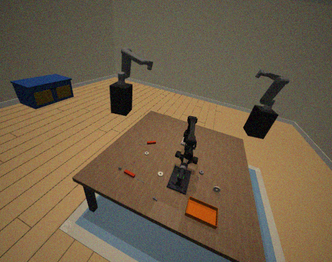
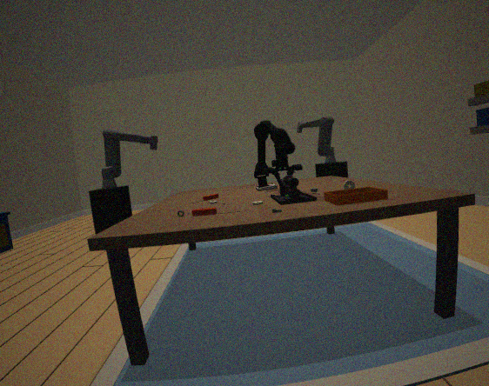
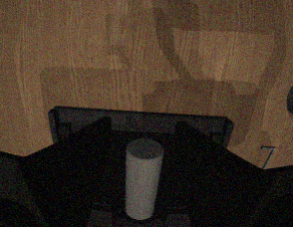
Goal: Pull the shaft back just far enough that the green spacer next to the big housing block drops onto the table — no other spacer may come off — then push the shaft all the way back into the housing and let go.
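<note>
The dark fixture (image 1: 172, 185) (image 2: 308, 199) stands on the table; its base edge (image 3: 209, 123) shows in the wrist view. A grey cylinder (image 3: 143, 183), seemingly the shaft's end, points toward the wrist camera. Small green bits show on the fixture; I cannot tell whether they are the spacer beside the housing, and the other spacers cannot be made out. My gripper (image 3: 143, 125) is open, with its fingers on either side of the cylinder and apart from it. The housing block is mostly hidden by dark parts and the arm.
An orange tray (image 1: 201, 213) (image 2: 357, 196) lies in front of the fixture. Two red-handled screwdrivers (image 1: 129, 173) (image 1: 151, 143) and pale rings (image 1: 160, 174) (image 1: 146, 153) lie to one side. A grey ring (image 1: 201, 172) and a larger one (image 1: 217, 189) lie on the other.
</note>
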Controlling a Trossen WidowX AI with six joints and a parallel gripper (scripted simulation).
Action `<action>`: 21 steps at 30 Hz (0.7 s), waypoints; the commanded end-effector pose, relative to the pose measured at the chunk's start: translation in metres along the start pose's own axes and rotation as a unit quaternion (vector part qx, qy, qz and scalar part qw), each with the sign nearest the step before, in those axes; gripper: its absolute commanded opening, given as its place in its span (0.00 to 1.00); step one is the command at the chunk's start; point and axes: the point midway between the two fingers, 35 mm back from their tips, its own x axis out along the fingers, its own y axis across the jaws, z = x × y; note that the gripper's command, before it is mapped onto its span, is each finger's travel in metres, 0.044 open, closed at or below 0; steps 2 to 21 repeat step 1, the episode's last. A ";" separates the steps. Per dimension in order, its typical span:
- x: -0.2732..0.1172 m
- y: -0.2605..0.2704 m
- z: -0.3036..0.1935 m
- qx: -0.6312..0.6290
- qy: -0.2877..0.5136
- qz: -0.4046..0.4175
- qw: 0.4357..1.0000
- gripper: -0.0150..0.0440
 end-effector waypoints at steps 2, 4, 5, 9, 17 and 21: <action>0.000 0.000 0.001 0.000 -0.001 0.000 1.000 0.74; 0.000 0.000 0.001 0.000 -0.001 0.000 1.000 0.74; 0.000 0.000 0.001 0.000 -0.001 0.000 1.000 0.74; 0.000 0.000 0.001 0.000 -0.001 0.000 1.000 0.74; 0.000 0.000 0.001 0.000 -0.001 0.000 1.000 0.74; 0.000 0.000 0.001 0.000 -0.001 0.000 1.000 0.74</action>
